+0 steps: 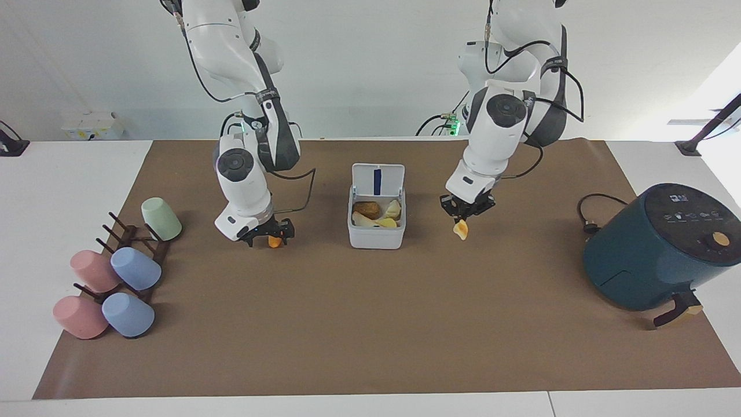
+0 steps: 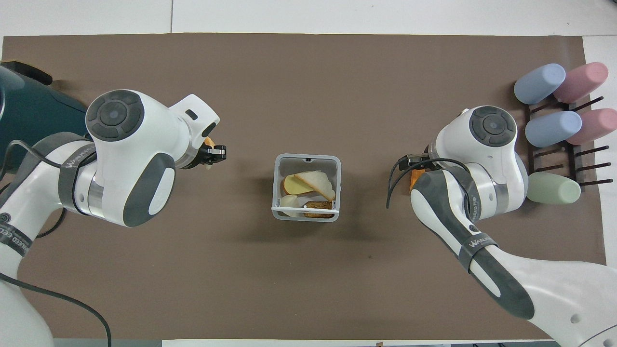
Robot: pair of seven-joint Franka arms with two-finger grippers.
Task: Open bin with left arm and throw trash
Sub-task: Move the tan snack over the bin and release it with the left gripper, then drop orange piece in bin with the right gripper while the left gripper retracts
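Note:
The white bin [image 1: 376, 234] stands open in the middle of the brown mat, its lid [image 1: 377, 178] upright with the blue stripe showing. Several food scraps lie in it. It also shows in the overhead view [image 2: 279, 164]. My left gripper [image 1: 462, 219] is shut on the yellow-brown fruit piece [image 1: 461, 230] and holds it above the mat, beside the bin toward the left arm's end. The overhead view shows this gripper [image 2: 215, 154] too. My right gripper [image 1: 271, 236] is low on the mat, open over the orange wedge [image 1: 274, 241], beside the bin toward the right arm's end.
A dark teal air fryer [image 1: 654, 249] with its cable [image 1: 589, 223] stands at the left arm's end of the table. A dark rack with several pastel cups [image 1: 136, 269] lies at the right arm's end, close to the right arm's elbow [image 2: 491, 144].

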